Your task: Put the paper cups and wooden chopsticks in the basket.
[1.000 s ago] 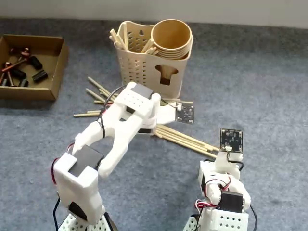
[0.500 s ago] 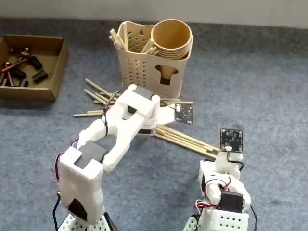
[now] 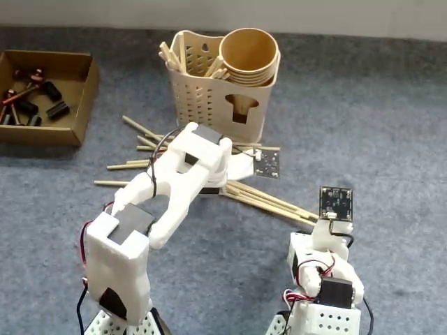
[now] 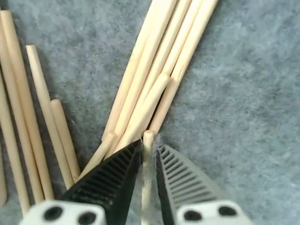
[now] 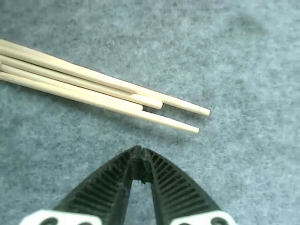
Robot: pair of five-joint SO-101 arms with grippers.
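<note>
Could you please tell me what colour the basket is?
Cream, with slotted walls; the high view shows the basket best.

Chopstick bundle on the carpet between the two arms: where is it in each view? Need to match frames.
High view: chopstick bundle lies slanted between the arms, in front of the basket.
Left wrist view: bundle fans away from the left gripper, shut on one chopstick.
Right wrist view: its tapered ends lie just ahead of the shut right gripper.
Shared landmark: the grey carpet under it.
</note>
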